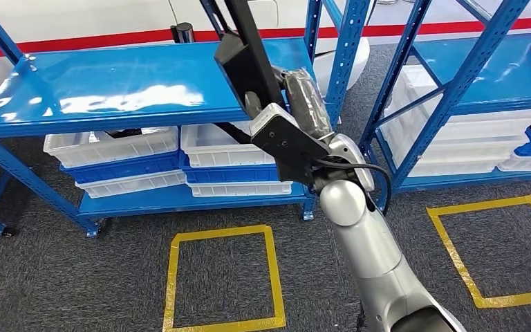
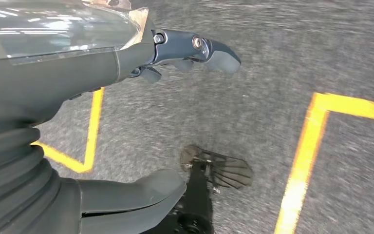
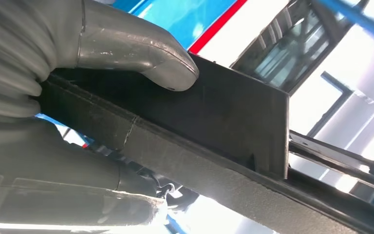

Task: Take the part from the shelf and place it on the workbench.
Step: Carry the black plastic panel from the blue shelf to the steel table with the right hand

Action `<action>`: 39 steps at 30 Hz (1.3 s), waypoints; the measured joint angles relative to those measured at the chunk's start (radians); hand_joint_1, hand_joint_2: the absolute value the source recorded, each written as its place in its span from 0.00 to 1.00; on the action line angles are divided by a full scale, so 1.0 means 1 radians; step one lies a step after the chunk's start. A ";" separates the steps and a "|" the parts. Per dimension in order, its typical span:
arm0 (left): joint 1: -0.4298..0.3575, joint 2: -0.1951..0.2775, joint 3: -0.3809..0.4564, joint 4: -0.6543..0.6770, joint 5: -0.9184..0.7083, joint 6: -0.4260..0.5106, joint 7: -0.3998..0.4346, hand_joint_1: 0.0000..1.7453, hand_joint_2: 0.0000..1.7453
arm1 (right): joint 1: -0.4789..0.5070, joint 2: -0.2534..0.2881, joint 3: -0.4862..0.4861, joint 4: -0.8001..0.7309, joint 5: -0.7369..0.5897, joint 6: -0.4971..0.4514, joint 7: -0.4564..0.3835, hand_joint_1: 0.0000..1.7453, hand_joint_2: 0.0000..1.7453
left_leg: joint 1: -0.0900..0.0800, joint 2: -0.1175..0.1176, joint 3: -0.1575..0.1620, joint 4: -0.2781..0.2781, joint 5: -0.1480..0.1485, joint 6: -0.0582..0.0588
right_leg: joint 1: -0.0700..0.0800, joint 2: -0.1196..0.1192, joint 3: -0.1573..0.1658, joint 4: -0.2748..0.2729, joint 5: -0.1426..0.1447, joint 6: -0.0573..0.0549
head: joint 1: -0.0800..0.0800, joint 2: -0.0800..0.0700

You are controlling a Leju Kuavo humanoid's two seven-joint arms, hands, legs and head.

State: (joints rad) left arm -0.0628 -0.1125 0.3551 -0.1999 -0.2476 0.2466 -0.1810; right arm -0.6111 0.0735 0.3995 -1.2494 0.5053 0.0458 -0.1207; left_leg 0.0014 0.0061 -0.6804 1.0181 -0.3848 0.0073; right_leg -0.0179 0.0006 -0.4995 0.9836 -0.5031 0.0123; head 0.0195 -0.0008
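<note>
The right robot hand [image 1: 304, 114] grips a long black part [image 1: 245, 59], raised toward twelve o'clock before the blue shelf [image 1: 110, 86]. The left robot hand [image 2: 126, 63] hangs above grey carpet, fingers apart, holding nothing.

No legible text, label, brand, number or sign appears on any surface in the head view, the left wrist view or the right wrist view.

White bins [image 1: 110, 145] stacked w/ blue trays under blue shelf top; yellow tape squares [image 1: 222, 277] on grey carpet [image 1: 76, 277]
</note>
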 joint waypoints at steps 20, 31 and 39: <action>0.018 -0.018 0.048 0.005 -0.029 0.009 -0.002 0.00 1.00 | -0.008 -0.010 0.051 0.062 -0.066 -0.005 0.003 0.88 1.00 | -0.001 -0.002 0.090 -0.040 -0.035 0.051 | 0.005 -0.001 -0.209 0.298 -0.064 0.027 | 0.003 0.000; 0.024 -0.017 0.048 0.006 -0.047 -0.007 0.000 0.00 1.00 | 0.037 -0.040 0.049 0.009 -0.069 -0.017 0.016 0.88 1.00 | -0.001 -0.003 0.004 0.005 -0.010 0.004 | 0.003 0.000 0.003 -0.009 0.010 -0.005 | 0.002 0.000; 0.023 -0.013 0.051 0.006 -0.035 -0.013 0.006 0.00 1.00 | 0.039 -0.016 0.051 0.003 -0.069 -0.017 0.029 0.88 1.00 | 0.022 -0.006 0.074 0.128 -0.109 -0.026 | -0.001 -0.001 -0.092 0.017 0.075 -0.002 | 0.001 0.000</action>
State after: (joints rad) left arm -0.0403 -0.1256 0.4062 -0.1942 -0.2824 0.2331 -0.1746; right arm -0.5720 0.0577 0.4501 -1.2464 0.4363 0.0289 -0.0917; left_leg 0.0231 -0.0004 -0.6064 1.1461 -0.4942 -0.0184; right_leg -0.0187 -0.0003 -0.5911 1.0001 -0.4285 0.0099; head 0.0204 -0.0004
